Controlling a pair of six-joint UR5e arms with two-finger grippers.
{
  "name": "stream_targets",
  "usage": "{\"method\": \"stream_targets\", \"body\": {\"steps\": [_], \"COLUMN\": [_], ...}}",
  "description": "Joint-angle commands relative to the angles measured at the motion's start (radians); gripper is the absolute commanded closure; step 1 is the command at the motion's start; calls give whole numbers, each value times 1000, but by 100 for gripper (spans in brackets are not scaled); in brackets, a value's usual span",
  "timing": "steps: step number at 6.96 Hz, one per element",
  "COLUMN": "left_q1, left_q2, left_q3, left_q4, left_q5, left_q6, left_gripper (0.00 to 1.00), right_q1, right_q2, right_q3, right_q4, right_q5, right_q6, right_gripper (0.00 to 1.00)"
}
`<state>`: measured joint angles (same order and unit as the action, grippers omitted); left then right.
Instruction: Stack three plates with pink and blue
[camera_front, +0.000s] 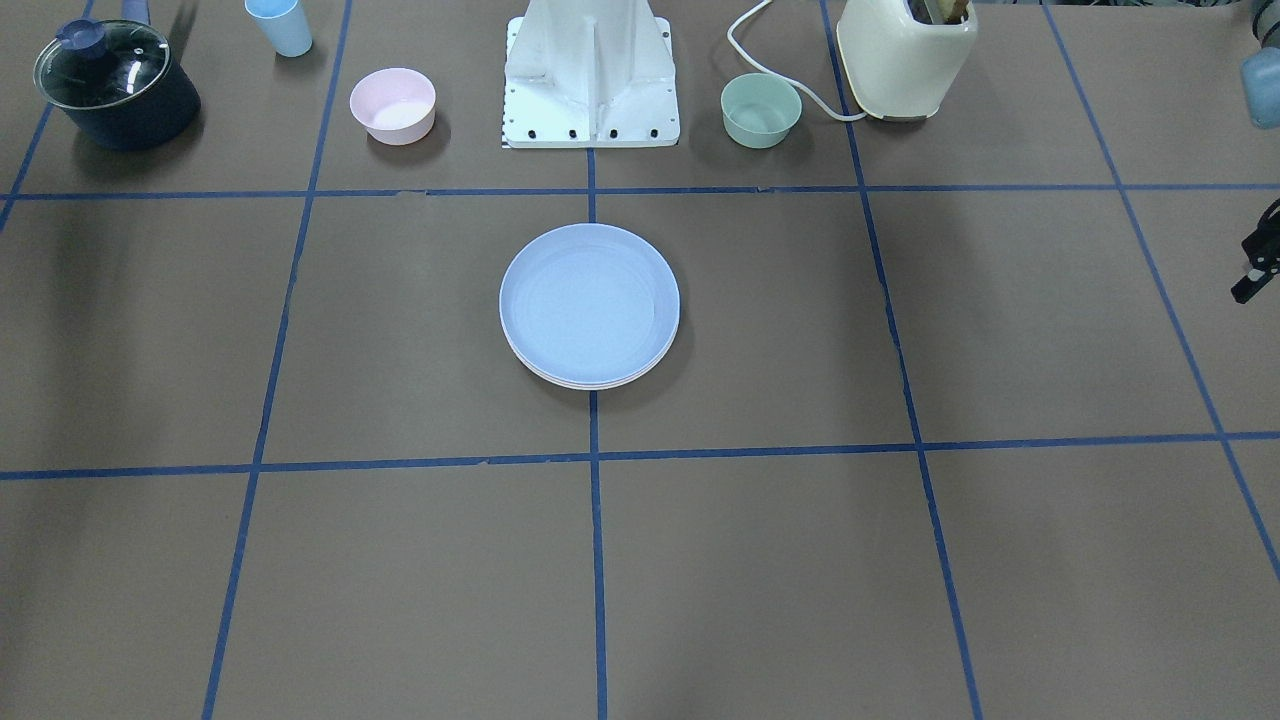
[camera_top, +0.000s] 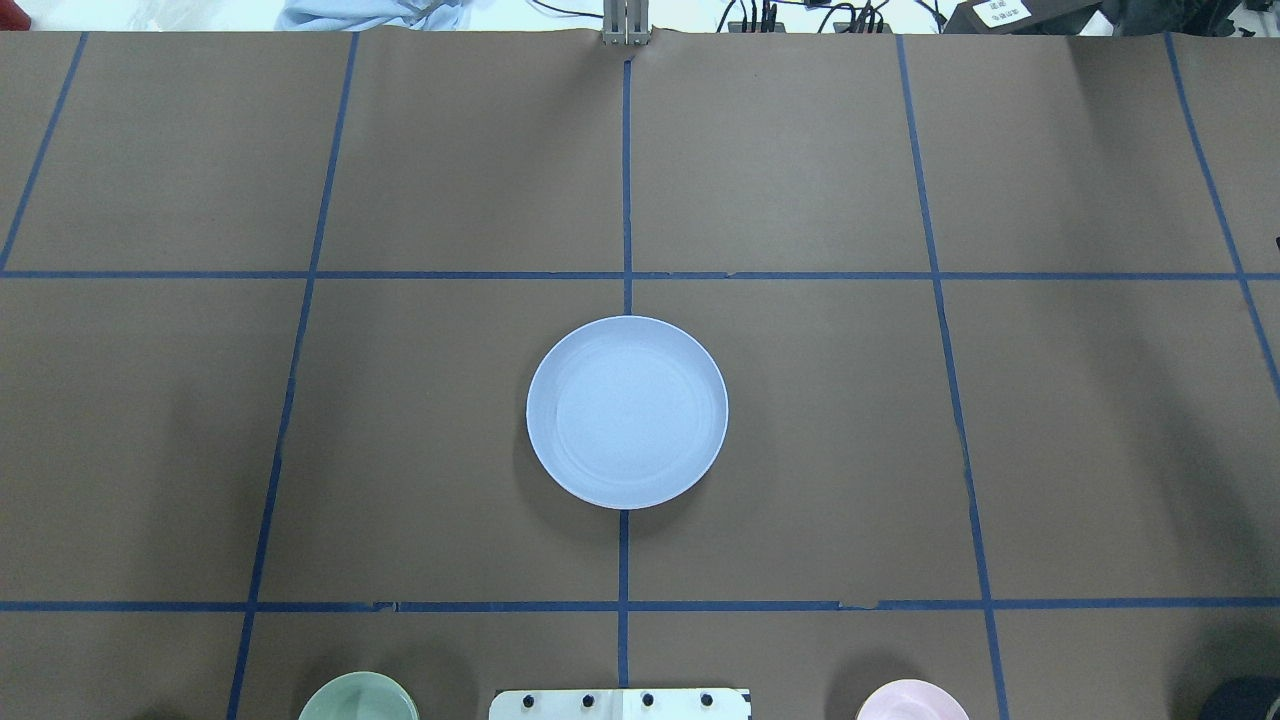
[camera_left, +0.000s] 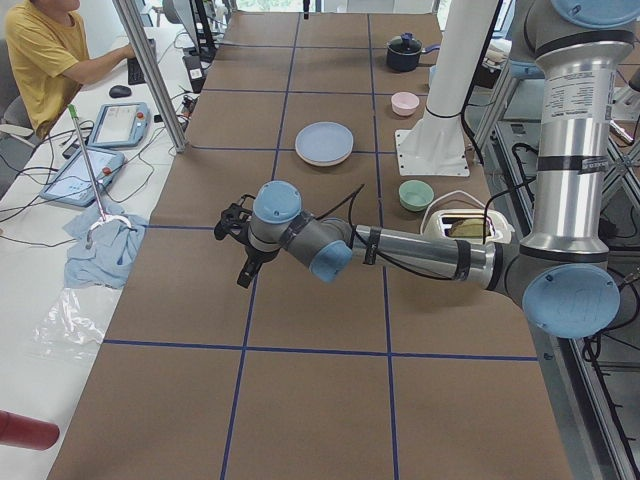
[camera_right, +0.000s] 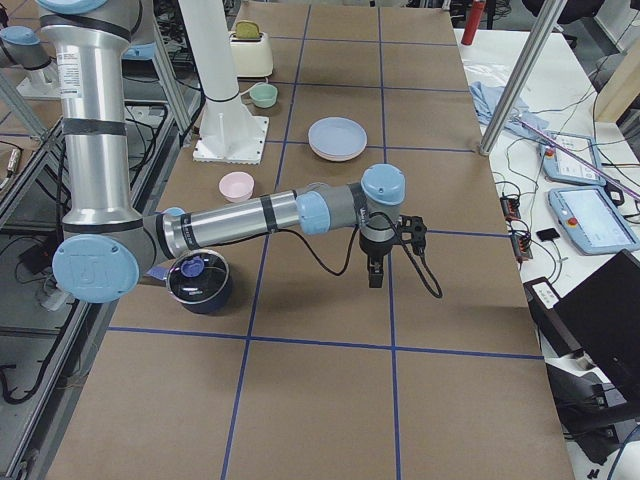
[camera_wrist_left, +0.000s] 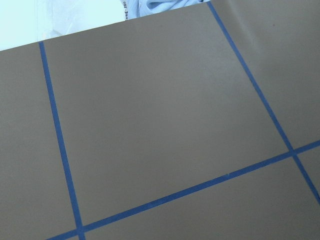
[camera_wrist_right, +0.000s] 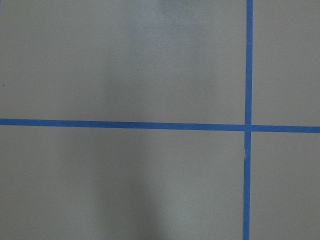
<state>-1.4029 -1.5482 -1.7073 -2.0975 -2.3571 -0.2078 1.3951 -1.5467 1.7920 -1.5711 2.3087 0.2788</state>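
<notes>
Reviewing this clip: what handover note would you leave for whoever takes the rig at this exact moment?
Left claw: hangs over bare table far out on the robot's left, holding nothing; whether it is open or shut cannot be told.
Right claw: likewise out on the robot's right, empty, state unclear.
Plates: the light blue plate tops a stack at the table's centre; paler rims peek out beneath it, their colours too faint to name.
Done: stacking looks complete; no other plate is in view.
Left: probably nothing, beyond confirming what lies under the blue one.
</notes>
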Motion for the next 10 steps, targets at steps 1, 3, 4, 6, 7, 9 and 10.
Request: {"method": "stream_targets", "body": {"steps": [1, 3, 4, 6, 7, 9, 10], "left_q1": [16, 19, 18, 21, 21, 18, 12], "left_q2": [-9, -10, -1, 0, -1, 0, 8], "left_q3": [6, 14, -3, 17, 17, 2, -8], "left_q4": [14, 16, 19, 17, 19, 16, 16], "left_q5": [1, 5, 4, 4, 5, 2, -8], "left_q6": [16, 16, 16, 16, 16, 16, 15], "left_gripper": [1, 1, 1, 1, 1, 1, 1], "right_q1": [-1, -1, -1, -2, -2, -5, -7], "right_q2": [5, 4, 1, -3, -4, 7, 5], "right_q3": [-17, -20, -22, -17, -17, -28, -28], "right_q4": [8, 8, 10, 10, 10, 10, 10], "right_q5": [3, 9, 11, 11, 11, 12, 14], "right_q6": [-1, -1, -1, -1, -4, -6, -6], "right_gripper": [0, 0, 0, 0, 0, 0, 0]}}
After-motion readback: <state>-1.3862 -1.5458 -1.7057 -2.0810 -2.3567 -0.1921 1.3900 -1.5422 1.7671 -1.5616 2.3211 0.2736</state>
